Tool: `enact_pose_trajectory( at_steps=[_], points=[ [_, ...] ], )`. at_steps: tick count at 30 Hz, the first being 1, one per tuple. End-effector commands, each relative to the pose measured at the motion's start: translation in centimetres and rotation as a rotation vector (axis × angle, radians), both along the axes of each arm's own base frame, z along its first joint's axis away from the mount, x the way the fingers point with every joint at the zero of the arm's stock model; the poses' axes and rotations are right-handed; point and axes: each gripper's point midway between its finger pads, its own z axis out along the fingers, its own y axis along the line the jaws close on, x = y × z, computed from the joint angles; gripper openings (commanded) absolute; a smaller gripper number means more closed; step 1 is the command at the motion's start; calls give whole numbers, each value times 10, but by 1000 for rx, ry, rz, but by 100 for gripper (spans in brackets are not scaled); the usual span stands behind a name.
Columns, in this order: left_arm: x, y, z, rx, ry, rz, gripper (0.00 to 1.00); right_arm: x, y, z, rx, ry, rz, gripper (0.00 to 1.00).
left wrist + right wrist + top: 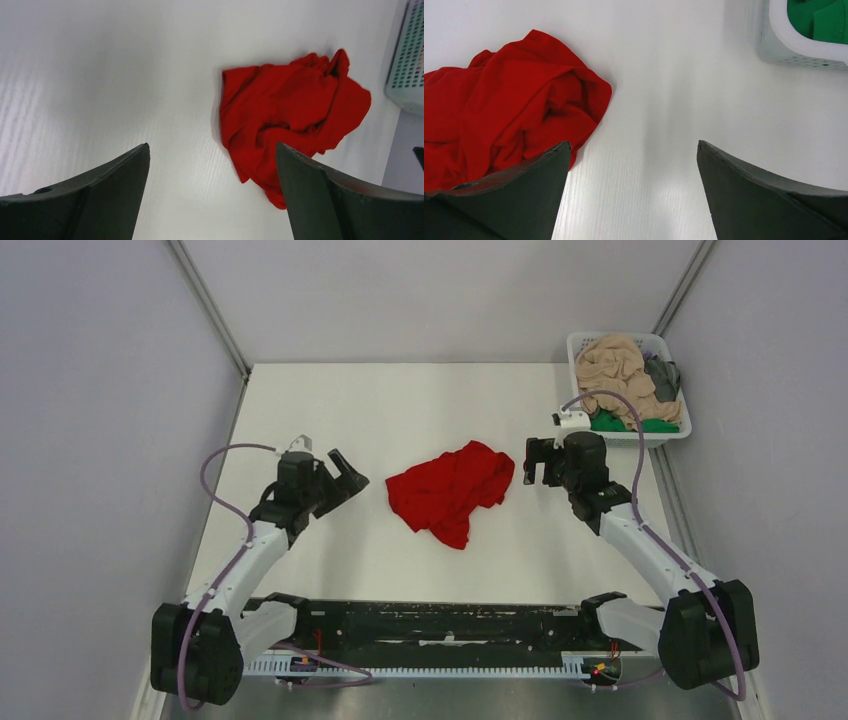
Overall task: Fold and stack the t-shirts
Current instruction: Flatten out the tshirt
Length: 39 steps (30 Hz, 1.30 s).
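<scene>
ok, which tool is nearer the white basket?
Right. The right tool is beside the basket, off its near-left corner; the left tool is beyond the red t-shirt.

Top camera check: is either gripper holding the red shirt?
No, the left gripper and right gripper both sit open on either side of the crumpled red shirt, apart from it.

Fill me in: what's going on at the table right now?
Nothing is being held. The red t-shirt lies crumpled on the table between the two arms. The left gripper and right gripper are on either side of it, both open and empty. The peach-beige shirt, dark grey shirt and green shirt are piled in the white basket at the far right. Nothing is folded yet.
</scene>
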Motion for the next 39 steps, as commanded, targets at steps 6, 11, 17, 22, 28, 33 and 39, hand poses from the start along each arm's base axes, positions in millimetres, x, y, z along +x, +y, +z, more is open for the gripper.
enact_pose_trajectory(
  at_steps=[6,11,17,22,28,33,39],
  points=[
    [-22,-87,-35,-21,127,-262,100,0,-4,-15,44,-26,-60,98],
    [-10,-102,-60,-13,194,-276,91,3,1,-15,74,-53,-45,98],
    [9,-115,-70,-15,212,-287,69,2,5,-27,92,-34,-33,98],
    [20,-117,-85,8,241,-278,40,6,14,-38,133,-15,-17,98],
    [30,-116,-82,44,236,-271,2,28,29,-54,172,33,-1,87],
    [31,-112,-71,62,199,-266,2,47,52,-72,217,87,84,72],
    [35,-106,-55,94,162,-257,2,68,68,-99,235,154,119,46]
  ],
)
